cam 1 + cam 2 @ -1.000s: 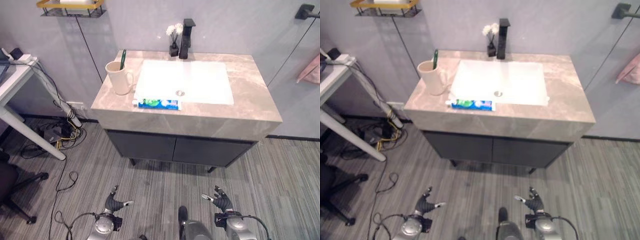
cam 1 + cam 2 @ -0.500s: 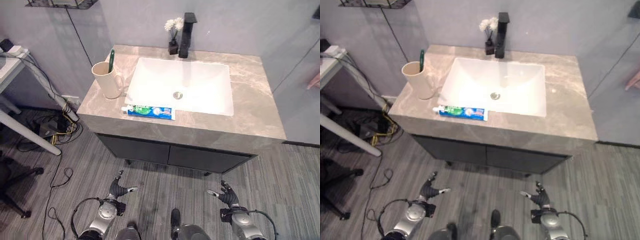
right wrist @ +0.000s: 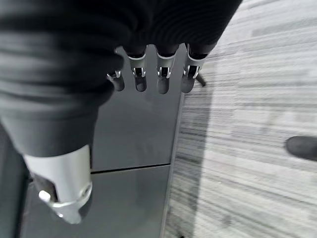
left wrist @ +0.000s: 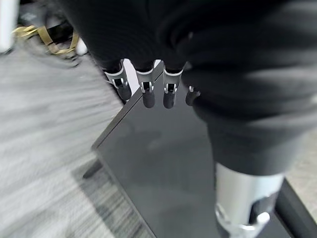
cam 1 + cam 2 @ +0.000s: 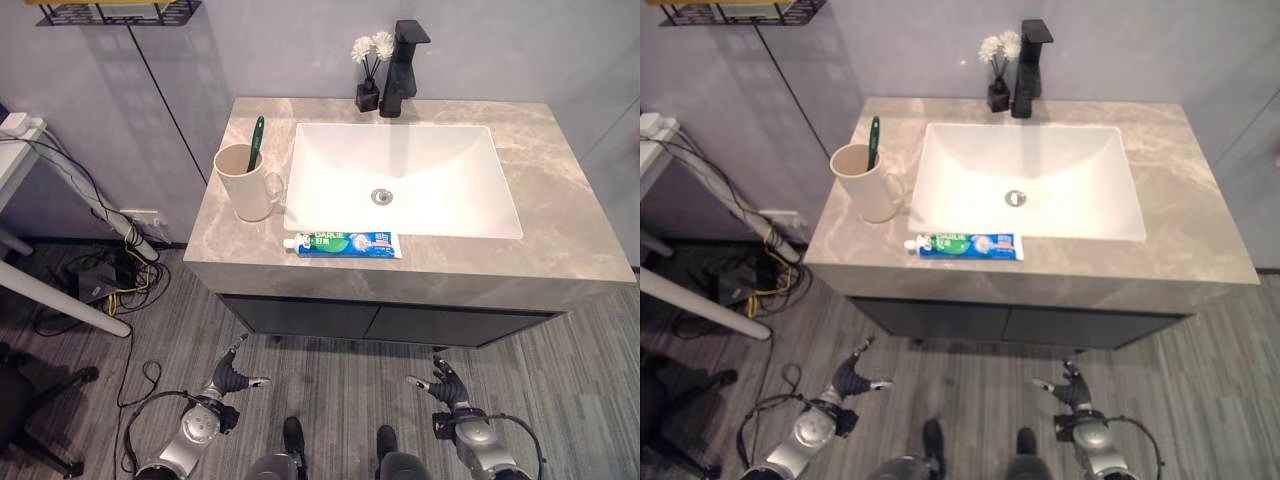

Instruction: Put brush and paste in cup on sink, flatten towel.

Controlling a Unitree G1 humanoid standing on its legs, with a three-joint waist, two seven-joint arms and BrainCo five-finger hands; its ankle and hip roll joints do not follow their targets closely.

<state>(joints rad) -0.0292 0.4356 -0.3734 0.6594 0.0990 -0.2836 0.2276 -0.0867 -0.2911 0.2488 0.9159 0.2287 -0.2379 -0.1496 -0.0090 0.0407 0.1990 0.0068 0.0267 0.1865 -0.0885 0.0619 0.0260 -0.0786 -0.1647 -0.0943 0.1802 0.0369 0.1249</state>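
Left hand (image 5: pixel 232 375) hangs low over the grey striped floor (image 5: pixel 330 370), in front of the vanity, fingers relaxed and spread, holding nothing. Right hand (image 5: pixel 440 383) mirrors it on the other side, also relaxed and empty. Both wrist views show straight fingers w/ dark tips in front of the dark cabinet (image 5: pixel 385 322).

Vs. 0.5 s ago: the whole scene has shifted, so the camera moved; the things on the counter lie as before. Hands still hang low and apart, fingers loose as earlier.

Going near to far: the grey marble counter (image 5: pixel 560 215) tops the cabinet. The toothpaste tube (image 5: pixel 345 244) lies flat on the counter's front strip, just in front of the white sink basin (image 5: pixel 405 180). Its long axis runs left-right, parallel w/ the counter's front edge; the white cap end points to the robot's left, toward the cup.

Cream cup (image 5: pixel 245 184) w/ handle stands upright on the counter, left of the basin and beyond the tube's cap end, apart from it. The green toothbrush (image 5: pixel 256 138) stands in the cup, tilted, upper end leaning up and away toward the wall.

At the back edge: a black faucet (image 5: pixel 404 68) and, just left of it, a small dark vase w/ white flowers (image 5: pixel 370 70).
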